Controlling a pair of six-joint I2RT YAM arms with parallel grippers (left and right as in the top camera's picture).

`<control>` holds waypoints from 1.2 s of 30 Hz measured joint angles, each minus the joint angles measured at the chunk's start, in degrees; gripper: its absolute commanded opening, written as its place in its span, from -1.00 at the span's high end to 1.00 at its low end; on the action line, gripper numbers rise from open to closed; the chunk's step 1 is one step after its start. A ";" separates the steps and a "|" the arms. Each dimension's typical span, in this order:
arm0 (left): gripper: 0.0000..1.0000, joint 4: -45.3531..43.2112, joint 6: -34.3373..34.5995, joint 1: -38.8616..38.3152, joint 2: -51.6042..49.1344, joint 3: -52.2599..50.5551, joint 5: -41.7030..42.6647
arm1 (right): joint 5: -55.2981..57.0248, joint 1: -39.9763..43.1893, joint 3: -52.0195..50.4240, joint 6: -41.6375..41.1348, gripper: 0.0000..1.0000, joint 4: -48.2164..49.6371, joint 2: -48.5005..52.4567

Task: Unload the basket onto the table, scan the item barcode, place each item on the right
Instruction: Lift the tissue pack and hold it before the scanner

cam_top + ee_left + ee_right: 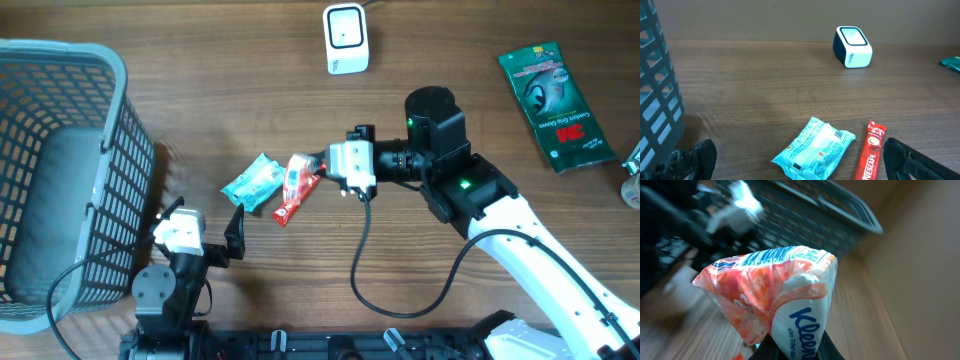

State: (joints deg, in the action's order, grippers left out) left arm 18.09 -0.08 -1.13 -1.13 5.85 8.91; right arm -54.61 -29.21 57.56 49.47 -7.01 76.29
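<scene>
The right gripper [316, 170] is clamped on an orange-and-white tissue pack [775, 287] near the table's middle, well apart from the white scanner [346, 38] at the far edge. The left gripper [203, 224] stands wide open at the near left, beside the basket [60, 60].

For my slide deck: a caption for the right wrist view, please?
Right gripper pinching a Kleenex pack, barcode up, basket blurred behind.

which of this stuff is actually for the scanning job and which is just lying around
For the job: Kleenex pack, held in the right tool; barcode scanner.
Lying about: teal packet; Nescafe stick; green 3M pack; basket.
</scene>
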 measured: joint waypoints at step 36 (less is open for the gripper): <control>-1.00 0.09 0.02 0.00 0.00 0.00 -0.02 | 19.34 9.73 4.33 -162.03 0.91 55.80 38.88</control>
State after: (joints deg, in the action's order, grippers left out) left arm 18.17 -0.05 -1.13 -1.13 5.85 8.88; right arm -35.27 -19.49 61.89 -112.55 48.80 115.18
